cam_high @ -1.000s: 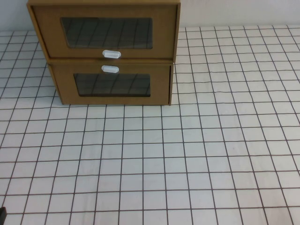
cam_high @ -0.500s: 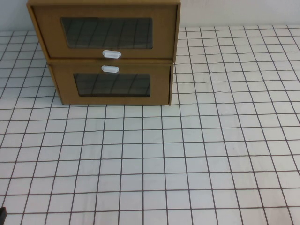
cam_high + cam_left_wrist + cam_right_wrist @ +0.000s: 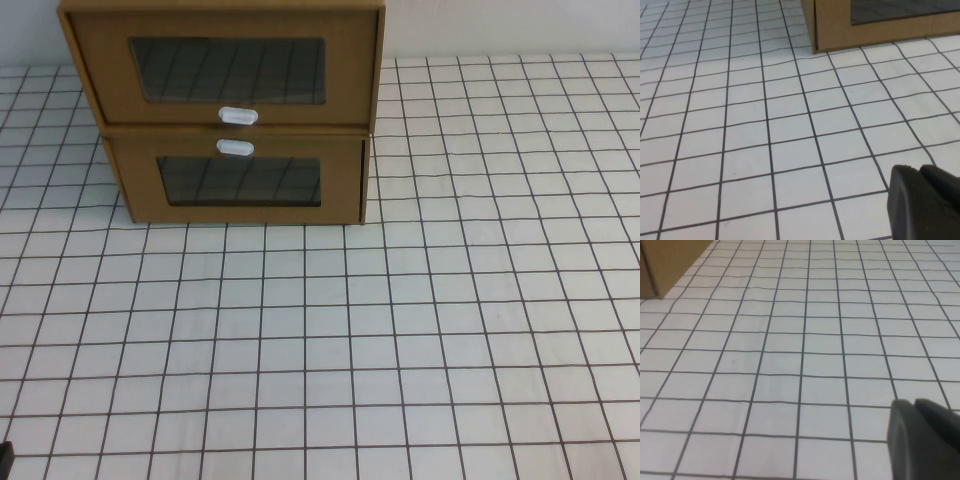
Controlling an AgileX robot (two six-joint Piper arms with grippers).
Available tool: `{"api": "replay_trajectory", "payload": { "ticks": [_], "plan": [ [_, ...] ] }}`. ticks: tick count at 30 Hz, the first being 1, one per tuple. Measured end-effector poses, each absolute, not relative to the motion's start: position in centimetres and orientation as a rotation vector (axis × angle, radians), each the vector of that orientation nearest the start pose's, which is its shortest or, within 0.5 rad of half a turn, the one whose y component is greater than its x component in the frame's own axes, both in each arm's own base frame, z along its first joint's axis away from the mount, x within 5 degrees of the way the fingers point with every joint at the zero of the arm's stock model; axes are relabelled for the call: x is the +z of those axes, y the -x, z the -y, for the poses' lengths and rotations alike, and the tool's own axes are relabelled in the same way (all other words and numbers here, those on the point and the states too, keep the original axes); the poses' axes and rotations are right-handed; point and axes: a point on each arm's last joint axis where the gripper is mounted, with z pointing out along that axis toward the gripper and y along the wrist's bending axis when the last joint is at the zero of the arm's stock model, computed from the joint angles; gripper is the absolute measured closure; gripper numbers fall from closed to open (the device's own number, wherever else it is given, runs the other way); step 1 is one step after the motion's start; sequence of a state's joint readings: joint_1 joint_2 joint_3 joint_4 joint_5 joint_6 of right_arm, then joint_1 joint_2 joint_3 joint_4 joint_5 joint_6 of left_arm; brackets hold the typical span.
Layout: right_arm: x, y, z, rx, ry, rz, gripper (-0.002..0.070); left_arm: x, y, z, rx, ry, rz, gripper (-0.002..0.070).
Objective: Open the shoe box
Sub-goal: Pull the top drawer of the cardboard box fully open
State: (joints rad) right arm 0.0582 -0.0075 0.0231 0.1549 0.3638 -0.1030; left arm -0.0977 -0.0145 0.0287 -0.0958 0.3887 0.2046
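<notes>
- Brown cardboard shoe box (image 3: 290, 128) stands at the far left of the table (image 3: 450, 330), on a white cloth with a black grid.
- It has two stacked drawer fronts, each with a dark window; both sit flush and shut.
- A small white handle (image 3: 238, 116) sits at the bottom edge of the upper front, and a second handle (image 3: 235, 148) at the top edge of the lower front, one just above the other.
- The left gripper (image 3: 921, 170) hangs over bare cloth on the near side of the box, apart from it. Its dark fingers are pressed together with nothing between them.
- The right gripper (image 3: 916, 405) is over open cloth, well apart from the box, which shows only as a corner at the edge of its wrist view. Its fingers are fully closed and hold nothing.
- Neither gripper touches a handle.
</notes>
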Motion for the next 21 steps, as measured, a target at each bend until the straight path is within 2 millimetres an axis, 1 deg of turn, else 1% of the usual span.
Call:
{"api": "replay_trajectory", "payload": {
  "ticks": [8,12,14,16,21],
  "plan": [
    [17.3,-5.3,-0.8,0.121,0.053,-1.859,0.0689,17.0,-5.1,0.8,-0.022,-0.226,-1.871,0.0677],
    [17.3,-5.3,-0.8,0.121,0.053,-1.859,0.0689,17.3,-5.2,0.9,-0.035,-0.205,-1.833,0.0677],
    [17.3,-5.3,-0.8,0.121,0.053,-1.859,0.0689,17.6,-5.3,1.0,-0.127,-0.122,-1.814,0.0677],
    [17.3,-5.3,-0.8,0.121,0.053,-1.859,0.0689,17.9,-5.3,1.3,-0.264,0.000,-1.787,0.0677],
    [17.3,-5.3,-0.8,0.121,0.053,-1.859,0.0689,19.0,-5.5,1.5,-0.523,0.248,-1.666,0.0677]
  ]
}}
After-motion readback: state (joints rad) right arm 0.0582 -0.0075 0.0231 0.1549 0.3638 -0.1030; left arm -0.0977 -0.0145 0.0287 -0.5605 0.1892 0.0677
